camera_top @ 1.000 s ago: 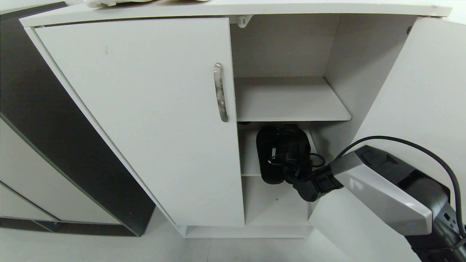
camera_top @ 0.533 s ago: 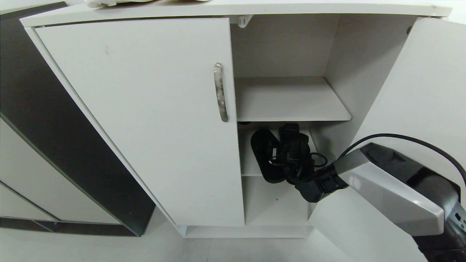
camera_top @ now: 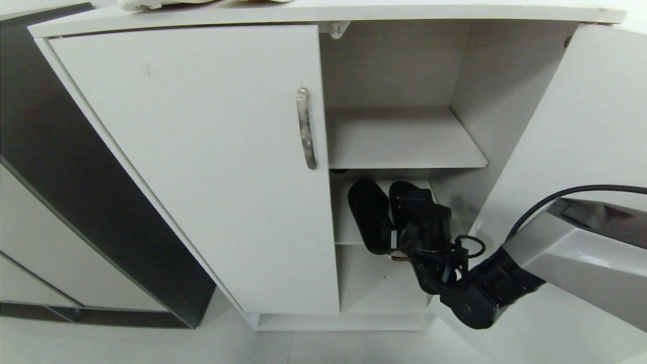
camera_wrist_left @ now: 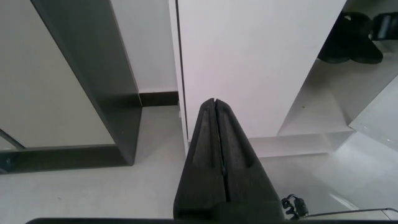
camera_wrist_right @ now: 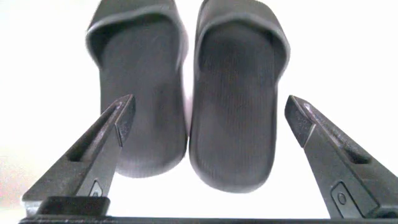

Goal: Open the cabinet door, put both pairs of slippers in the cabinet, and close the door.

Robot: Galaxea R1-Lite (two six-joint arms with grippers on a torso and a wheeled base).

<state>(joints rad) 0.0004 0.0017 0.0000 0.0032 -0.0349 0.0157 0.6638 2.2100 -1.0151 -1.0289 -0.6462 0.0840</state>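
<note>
Finding: the pair of black slippers (camera_top: 373,217) now lies flat, side by side, at the front edge of the cabinet's middle shelf (camera_top: 344,233). A second ago the pair was bunched against the right gripper (camera_wrist_right: 209,104). That gripper has since let go and drawn back; its jaws stand wide apart and hold nothing. The left gripper (camera_wrist_left: 214,102) hangs low before the closed left door (camera_top: 202,151), fingers pressed together, empty. The right door (camera_top: 581,126) stands open. Judgement: one pair delivered; the second pair and door closure remain outstanding.
</note>
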